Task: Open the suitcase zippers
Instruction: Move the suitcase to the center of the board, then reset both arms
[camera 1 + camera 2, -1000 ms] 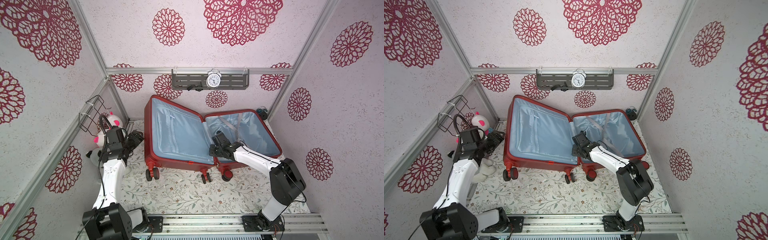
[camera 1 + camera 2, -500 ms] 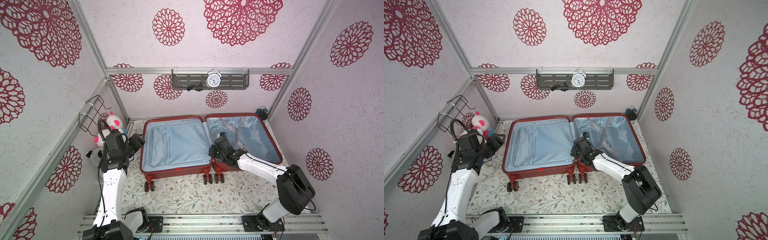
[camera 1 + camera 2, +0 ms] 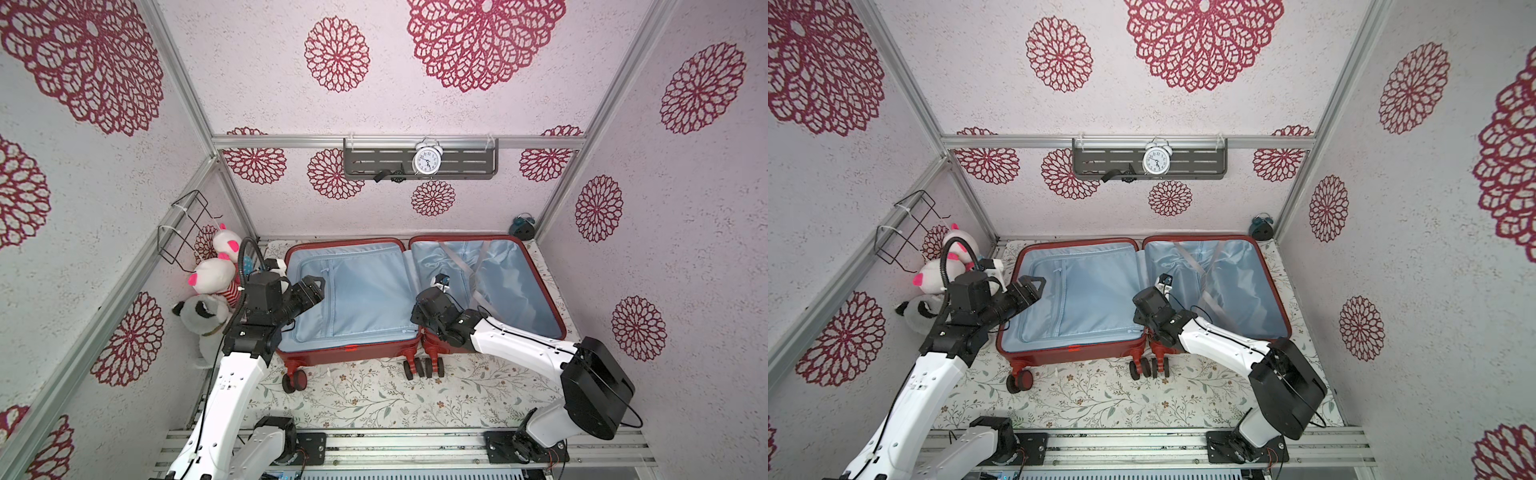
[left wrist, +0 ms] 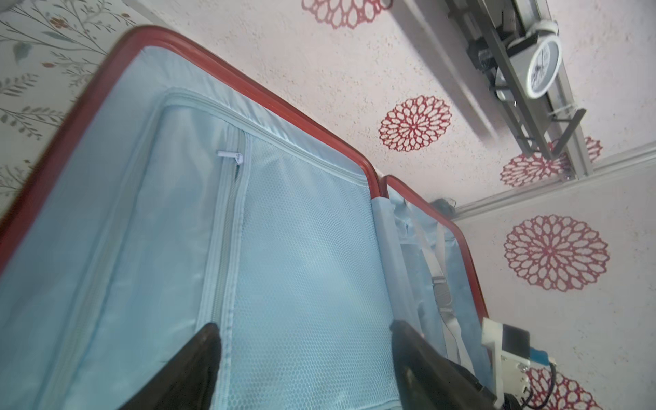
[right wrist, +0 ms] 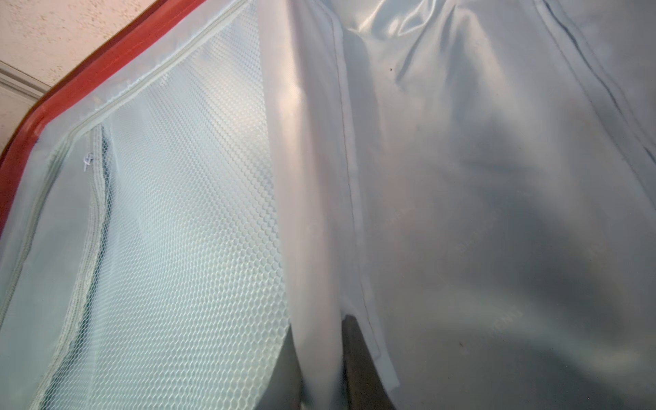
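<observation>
fabric is pinched in the right gripper (image 5: 319, 340): a pale fold of lining (image 5: 312, 213) runs between its two dark fingers (image 5: 358, 355), which are closed on it. that fold belongs to the middle seam where the two halves of the suitcase (image 3: 324, 355) meet. in both top views the right arm (image 3: 519, 345) reaches in from the near right to that seam, its wrist hiding the fingertips. the left gripper (image 4: 305, 340) is spread wide and holds nothing; its fingers (image 4: 198, 358) hang above the mesh pocket (image 4: 301, 248) of the left half.

the suitcase lies fully open and flat on the floral cloth (image 3: 374, 399), toward the far wall, light blue insides facing up, wheels (image 3: 424, 368) at its near side. the zippers (image 4: 248, 87) follow the red rim of each half; the halves are parted all the way round except at the middle seam, though the teeth are too fine to make out. grey straps (image 3: 471, 272) cross the right half. a small white pull (image 4: 230, 156) sits on the lining's own zipper in the left half.

left of the case, plush toys (image 3: 212, 274) are piled against the left wall under a wire basket (image 3: 183, 228). on the far wall a white alarm clock (image 3: 426, 160) stands on a grey shelf (image 3: 465, 162); a small dark object (image 3: 523, 226) sits in the far right corner.
</observation>
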### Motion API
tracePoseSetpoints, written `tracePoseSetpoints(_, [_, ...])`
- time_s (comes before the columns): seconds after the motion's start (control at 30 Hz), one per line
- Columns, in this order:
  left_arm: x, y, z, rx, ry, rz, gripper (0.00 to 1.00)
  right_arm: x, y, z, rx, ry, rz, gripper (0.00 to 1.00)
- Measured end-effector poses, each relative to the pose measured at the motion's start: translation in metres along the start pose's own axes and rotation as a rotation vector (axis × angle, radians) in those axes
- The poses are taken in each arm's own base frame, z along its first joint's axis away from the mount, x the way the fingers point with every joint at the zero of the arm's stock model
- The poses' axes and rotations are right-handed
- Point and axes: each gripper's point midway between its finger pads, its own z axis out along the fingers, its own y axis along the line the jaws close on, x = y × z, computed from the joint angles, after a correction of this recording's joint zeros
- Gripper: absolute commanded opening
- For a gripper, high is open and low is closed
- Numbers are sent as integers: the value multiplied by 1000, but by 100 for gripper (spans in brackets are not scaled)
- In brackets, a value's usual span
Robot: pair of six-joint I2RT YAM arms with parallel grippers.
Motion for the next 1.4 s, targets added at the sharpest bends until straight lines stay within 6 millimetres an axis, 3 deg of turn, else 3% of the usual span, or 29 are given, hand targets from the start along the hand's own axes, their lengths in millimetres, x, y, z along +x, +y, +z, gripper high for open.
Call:
tracePoseSetpoints(0.13, [34, -1, 11, -6, 75, 34, 79, 27, 12, -5, -26, 28, 29, 0])
tracePoseSetpoints(0.27, [54, 4, 18, -28, 109, 43, 79, 36, 19, -12, -27, 20, 53, 0])
tracePoseSetpoints(0.37, [64, -1, 18, -23, 120, 64, 79, 37, 19, -13, -9, 16, 41, 21])
tracePoseSetpoints(0.43, [68, -6, 16, -12, 121, 80, 80, 35, 20, -13, 3, 10, 27, 40])
tracePoseSetpoints(0.5, [70, -13, 12, 2, 112, 96, 81, 37, 17, -15, 20, 17, -9, 67])
tracePoseSetpoints(0.57, [71, -18, 9, 10, 103, 111, 81, 41, 9, -15, 50, 30, -56, 82])
tracePoseSetpoints(0.73, [76, -32, 0, 32, 77, 152, 84, 43, -9, -26, 62, 27, -165, 99])
tracePoseSetpoints(0.87, [76, -42, -15, 48, 36, 192, 87, 35, -19, -54, -15, -29, -203, 99])
tracePoseSetpoints(0.93, [76, -47, -23, 60, 12, 212, 98, 24, -30, -74, -51, -91, -206, 99])
tracePoseSetpoints(1.1, [70, -55, -42, 75, -62, 270, 98, -1, -65, -125, -142, -286, -197, 99])
tracePoseSetpoints(1.3, [58, -29, -45, -59, -161, 324, 98, -28, -95, -176, -184, -460, -228, 99])
tracePoseSetpoints(1.4, [51, -12, -42, -150, -205, 363, 98, -41, -110, -191, -162, -539, -234, 99])
